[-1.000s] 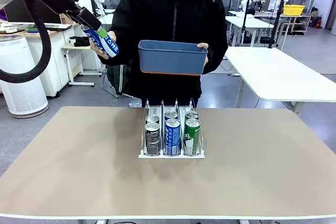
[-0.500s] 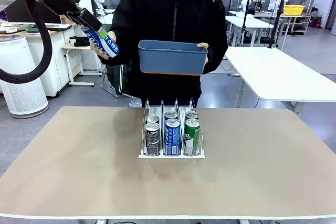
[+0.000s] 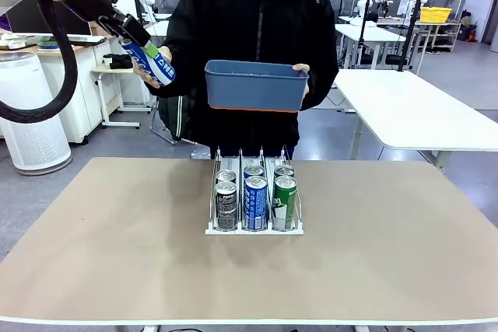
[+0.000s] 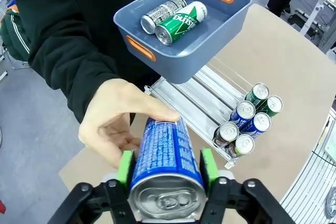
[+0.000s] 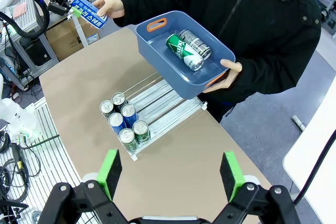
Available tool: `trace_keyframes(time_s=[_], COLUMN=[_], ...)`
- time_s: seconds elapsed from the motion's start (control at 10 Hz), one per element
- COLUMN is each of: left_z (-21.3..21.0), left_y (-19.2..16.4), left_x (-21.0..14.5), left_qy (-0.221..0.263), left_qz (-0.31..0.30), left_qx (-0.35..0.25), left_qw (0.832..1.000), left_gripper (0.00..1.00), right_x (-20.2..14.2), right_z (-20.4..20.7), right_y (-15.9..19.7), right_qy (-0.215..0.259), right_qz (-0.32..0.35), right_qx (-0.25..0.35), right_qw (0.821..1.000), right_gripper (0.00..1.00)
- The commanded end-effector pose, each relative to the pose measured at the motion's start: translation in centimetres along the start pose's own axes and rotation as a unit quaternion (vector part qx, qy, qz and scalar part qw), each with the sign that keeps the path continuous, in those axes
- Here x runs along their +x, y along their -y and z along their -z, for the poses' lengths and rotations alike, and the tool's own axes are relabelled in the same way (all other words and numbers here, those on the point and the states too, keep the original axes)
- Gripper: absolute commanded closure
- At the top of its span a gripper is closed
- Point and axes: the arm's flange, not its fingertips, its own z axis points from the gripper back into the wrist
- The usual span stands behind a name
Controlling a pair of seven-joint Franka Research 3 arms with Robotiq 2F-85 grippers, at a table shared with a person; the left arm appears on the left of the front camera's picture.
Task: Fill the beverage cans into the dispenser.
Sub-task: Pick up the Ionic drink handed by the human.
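A person's hand (image 4: 118, 121) holds out a blue-and-white beverage can (image 4: 163, 145), and my left gripper (image 4: 167, 168) is shut on it, a green pad pressed to each side. From the front, this can (image 3: 153, 63) and the left gripper (image 3: 138, 40) are high at the upper left, beyond the table's far edge. The dispenser (image 3: 254, 228) stands mid-table with black (image 3: 226, 204), blue (image 3: 255, 201) and green (image 3: 285, 200) cans at the front of its three lanes and another behind each. My right gripper (image 5: 170, 170) hangs open high above the table.
The person's other hand holds a blue tub (image 3: 255, 87) above the dispenser's far end. A green can (image 4: 184, 20) and a silver-and-black can (image 4: 163, 13) lie in the tub. Bare tabletop (image 3: 117, 254) lies on both sides of the dispenser.
The left gripper's jaws have closed onto the blue-and-white can in the person's hand. Arms, tub and dispenser have stayed in place.
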Motion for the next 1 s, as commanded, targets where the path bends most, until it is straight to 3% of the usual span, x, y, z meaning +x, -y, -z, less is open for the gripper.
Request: trace_keyframes(time_s=[0.0, 0.1, 0.2, 0.3, 0.4, 0.5, 0.6, 0.7, 0.9], left_z=[-0.09, -0.14, -0.14, -0.20, -0.26, -0.30, -0.25, -0.22, 0.08], left_y=[0.05, 0.06, 0.07, 0.08, 0.11, 0.17, 0.12, 0.11, 0.18], left_x=[-0.06, -0.08, -0.06, -0.07, -0.10, -0.09, 0.08, 0.20, -0.05], left_qy=[-0.010, -0.012, -0.015, -0.021, -0.026, -0.028, -0.033, -0.028, -0.018], left_qz=[-0.003, -0.004, -0.005, -0.003, 0.000, 0.000, -0.015, -0.026, 0.000], left_qx=[0.014, 0.016, 0.017, 0.019, 0.020, 0.019, 0.011, 0.003, 0.011], left_qw=[1.000, 1.000, 1.000, 1.000, 0.999, 0.999, 0.999, 0.999, 1.000], left_gripper=[0.33, 0.63, 0.53, 0.83, 0.62, 1.00, 0.82, 1.00, 1.00], right_x=[0.00, 0.00, 0.00, 0.00, 0.00, 0.00, 0.00, 0.00, 0.00], right_z=[-0.01, -0.01, -0.01, -0.01, -0.01, -0.01, -0.01, -0.01, -0.01], right_y=[-0.01, -0.01, -0.01, -0.01, -0.01, -0.01, -0.01, -0.01, -0.01], right_qy=[0.000, 0.000, 0.000, 0.000, 0.000, 0.000, 0.000, 0.000, 0.000], right_qz=[0.001, 0.001, 0.001, 0.001, 0.001, 0.001, 0.001, 0.001, 0.001], right_qx=[0.000, 0.000, 0.000, 0.000, 0.000, 0.000, 0.000, 0.000, 0.000], right_qw=[1.000, 1.000, 1.000, 1.000, 1.000, 1.000, 1.000, 1.000, 1.000], right_gripper=[0.00, 0.00, 0.00, 0.00, 0.00, 0.00, 0.00, 0.00, 0.00])
